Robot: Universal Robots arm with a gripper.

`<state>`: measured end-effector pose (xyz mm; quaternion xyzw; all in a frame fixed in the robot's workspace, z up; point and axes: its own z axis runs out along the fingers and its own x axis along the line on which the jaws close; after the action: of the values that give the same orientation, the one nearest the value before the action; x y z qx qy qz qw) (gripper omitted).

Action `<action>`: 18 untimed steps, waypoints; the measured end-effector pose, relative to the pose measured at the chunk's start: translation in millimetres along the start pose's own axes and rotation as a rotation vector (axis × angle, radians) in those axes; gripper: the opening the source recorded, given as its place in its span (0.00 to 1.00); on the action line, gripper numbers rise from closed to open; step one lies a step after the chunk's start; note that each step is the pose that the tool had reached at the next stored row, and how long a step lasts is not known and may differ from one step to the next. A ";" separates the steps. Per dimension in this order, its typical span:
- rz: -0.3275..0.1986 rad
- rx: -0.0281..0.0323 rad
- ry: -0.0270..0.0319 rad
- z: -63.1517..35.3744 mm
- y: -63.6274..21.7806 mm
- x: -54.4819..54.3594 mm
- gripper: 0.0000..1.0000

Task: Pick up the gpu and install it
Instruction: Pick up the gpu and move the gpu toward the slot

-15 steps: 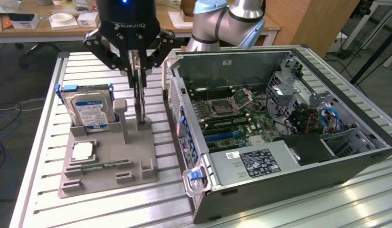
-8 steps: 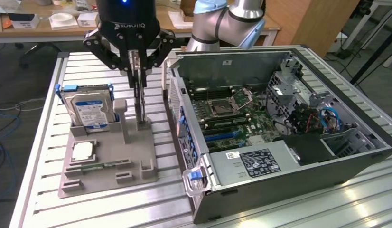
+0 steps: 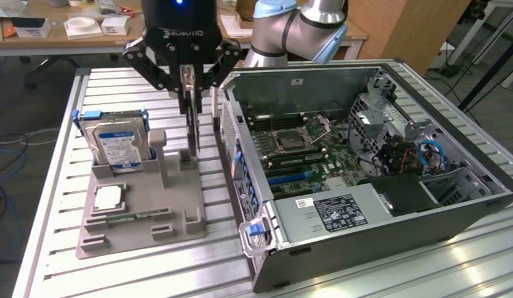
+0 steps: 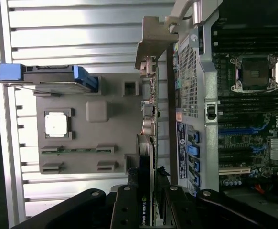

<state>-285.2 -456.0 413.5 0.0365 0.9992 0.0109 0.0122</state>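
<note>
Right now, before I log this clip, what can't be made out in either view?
The gpu: edge-on in both views, so its cooler face is hidden.
Its lower edge: exterior view, cannot tell whether it touches the grey holder below.
The end effector: upper body cut off by the exterior view's top edge.
Label on the hard drive: print too small to read, exterior view.

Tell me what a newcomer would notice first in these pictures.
The black end effector is shut on the gpu, holding it upright at the gray fixture on the slatted table. To the exterior view's right lies the open computer case, its motherboard bared. A hard drive with a blue-white label stands on edge in the fixture.
</note>
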 end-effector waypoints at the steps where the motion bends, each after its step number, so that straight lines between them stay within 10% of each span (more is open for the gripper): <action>1: 0.000 0.0000 0.0001 0.1 0.1 -2.4 0.26; 18: 0.000 0.0001 0.0001 0.8 2.2 -31.4 0.26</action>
<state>-253.7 -456.0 413.5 0.0364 0.9992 0.0108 0.0122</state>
